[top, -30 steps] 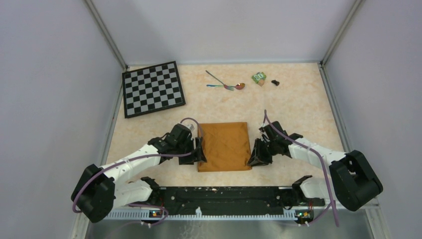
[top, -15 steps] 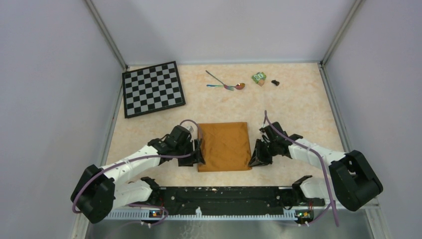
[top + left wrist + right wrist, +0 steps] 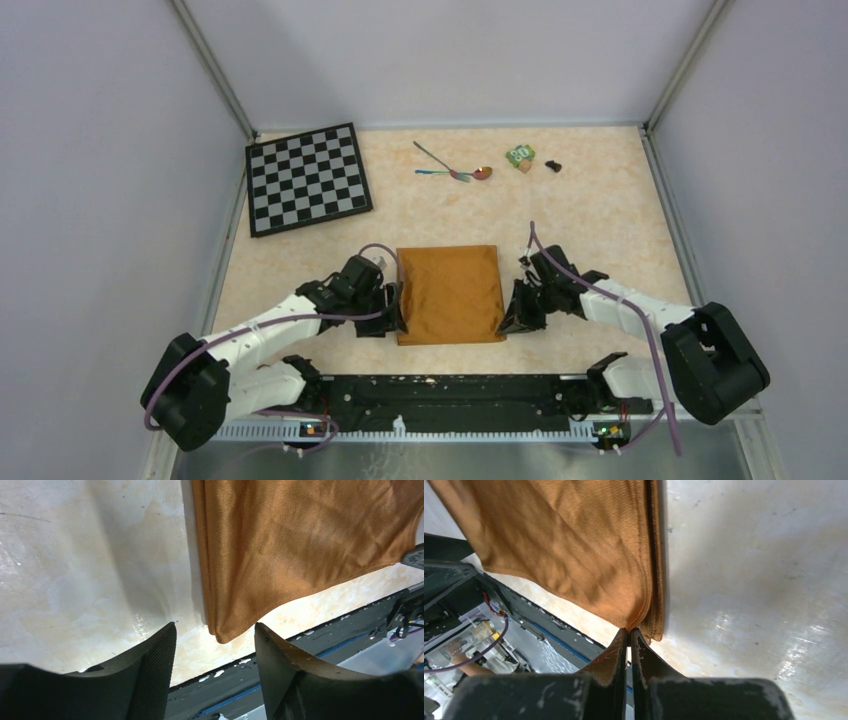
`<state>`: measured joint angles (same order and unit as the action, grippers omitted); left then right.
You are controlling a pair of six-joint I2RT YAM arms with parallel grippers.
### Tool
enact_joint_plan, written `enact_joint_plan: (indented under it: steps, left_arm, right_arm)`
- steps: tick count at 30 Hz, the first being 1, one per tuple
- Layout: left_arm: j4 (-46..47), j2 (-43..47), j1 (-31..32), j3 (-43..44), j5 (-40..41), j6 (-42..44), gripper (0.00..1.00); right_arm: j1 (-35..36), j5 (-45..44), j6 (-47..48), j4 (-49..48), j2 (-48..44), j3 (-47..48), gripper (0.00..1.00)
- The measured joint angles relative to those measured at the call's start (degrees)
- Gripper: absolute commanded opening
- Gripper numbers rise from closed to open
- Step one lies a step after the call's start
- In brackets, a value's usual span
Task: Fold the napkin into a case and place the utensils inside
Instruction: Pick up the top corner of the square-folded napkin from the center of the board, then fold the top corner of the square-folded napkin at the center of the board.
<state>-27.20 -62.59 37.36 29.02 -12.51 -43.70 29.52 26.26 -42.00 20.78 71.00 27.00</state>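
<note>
The napkin [image 3: 450,292] lies folded into an orange-brown square at the middle of the table, its layered edges showing in both wrist views [image 3: 300,540] [image 3: 574,545]. My left gripper [image 3: 393,314] [image 3: 215,625] is open, its fingers either side of the cloth's near left corner without touching it. My right gripper [image 3: 510,318] [image 3: 629,629] is shut, its tips pinching the upper layers at the near right corner. The utensils lie crossed at the far side: a spoon [image 3: 470,175] with a coppery bowl and a second thin piece [image 3: 432,154]. No narrow case shape shows.
A black-and-white chessboard [image 3: 307,178] sits at the far left. A small green block [image 3: 519,155] and a small black object [image 3: 553,165] lie right of the utensils. The black mounting rail [image 3: 450,390] runs along the near edge, close in front of the napkin.
My right gripper has closed on the napkin's near right corner. The left gripper has shifted slightly toward the near edge and stayed open. The napkin has not moved.
</note>
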Motion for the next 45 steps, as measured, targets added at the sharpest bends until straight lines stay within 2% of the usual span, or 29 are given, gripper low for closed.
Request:
enact_joint_plan:
  steps: [7, 11, 20, 27, 45]
  left_arm:
    - [0.3, -0.1, 0.0, -1.5, 0.2, -0.3, 0.4]
    - [0.4, -0.5, 0.0, -2.4, 0.2, -0.6, 0.34]
    - [1.7, -0.6, 0.0, -3.5, -0.1, -1.4, 0.32]
    - [4.5, -1.1, 0.0, -4.5, -2.0, -1.7, 0.29]
    - [6.6, -1.0, 0.0, -5.6, -3.1, -2.3, 0.24]
  right_arm:
    - [2.1, 1.7, 3.1, -1.3, 1.2, 5.5, 0.0]
    - [4.4, 4.1, 3.5, -6.8, 8.5, 12.3, 0.0]
    - [9.6, 8.9, 0.2, -20.6, 30.0, 28.0, 0.0]
    - [10.1, 9.6, -3.4, -27.2, 42.6, 38.0, 0.0]
    - [10.1, 6.8, -4.1, -27.1, 50.2, 48.1, 0.0]
